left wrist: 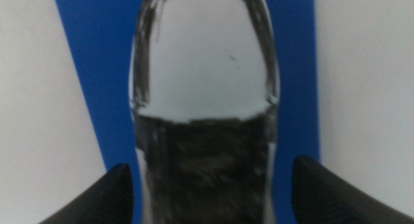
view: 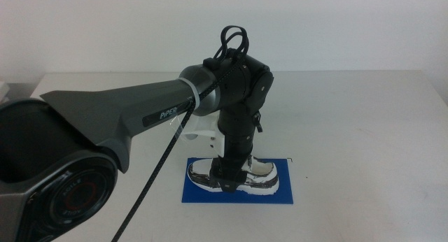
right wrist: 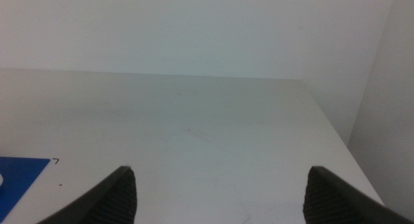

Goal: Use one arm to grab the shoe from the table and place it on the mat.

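Observation:
The shoe (view: 264, 173), white with black and grey mottled panels, lies flat on the blue mat (view: 210, 194) on the white table (view: 350, 116). The left arm (view: 140, 112) reaches in from the left and points straight down over the shoe's middle. My left gripper (view: 231, 178) is open. In the left wrist view its jaws (left wrist: 210, 175) stand wide apart on either side of the shoe (left wrist: 204, 68), clear of it, with the mat (left wrist: 90, 75) beneath. My right gripper (right wrist: 220, 179) is open and empty, well above the table, out of the middle view.
The mat lies near the table's front middle. A corner of the mat (right wrist: 19, 175) shows in the right wrist view, with bare tabletop (right wrist: 194, 107) beyond it up to the far edge and a pale wall behind.

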Action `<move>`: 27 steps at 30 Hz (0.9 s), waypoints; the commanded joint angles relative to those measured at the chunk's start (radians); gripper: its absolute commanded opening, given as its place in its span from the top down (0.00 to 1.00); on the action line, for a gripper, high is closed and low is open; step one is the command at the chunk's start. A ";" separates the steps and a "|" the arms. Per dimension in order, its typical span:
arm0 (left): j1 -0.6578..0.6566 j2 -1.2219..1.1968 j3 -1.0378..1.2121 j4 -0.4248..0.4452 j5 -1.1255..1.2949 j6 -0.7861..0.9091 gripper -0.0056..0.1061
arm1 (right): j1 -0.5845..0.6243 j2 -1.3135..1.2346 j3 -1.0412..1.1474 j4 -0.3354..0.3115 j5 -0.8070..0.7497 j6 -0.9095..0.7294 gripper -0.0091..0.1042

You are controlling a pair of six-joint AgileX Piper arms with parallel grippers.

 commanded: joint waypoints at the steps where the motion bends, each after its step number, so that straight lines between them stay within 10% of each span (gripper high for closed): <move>1: -0.004 -0.063 -0.045 -0.002 0.065 -0.023 0.21 | 0.003 -0.021 -0.010 -0.008 -0.079 -0.013 0.33; 23: -0.004 -0.271 -0.096 -0.007 0.110 -0.019 0.22 | 0.003 -0.021 -0.010 -0.008 -0.079 -0.013 0.33; 27: -0.003 -0.383 -0.097 0.109 0.110 0.055 0.22 | 0.003 -0.021 -0.010 -0.008 -0.079 -0.013 0.33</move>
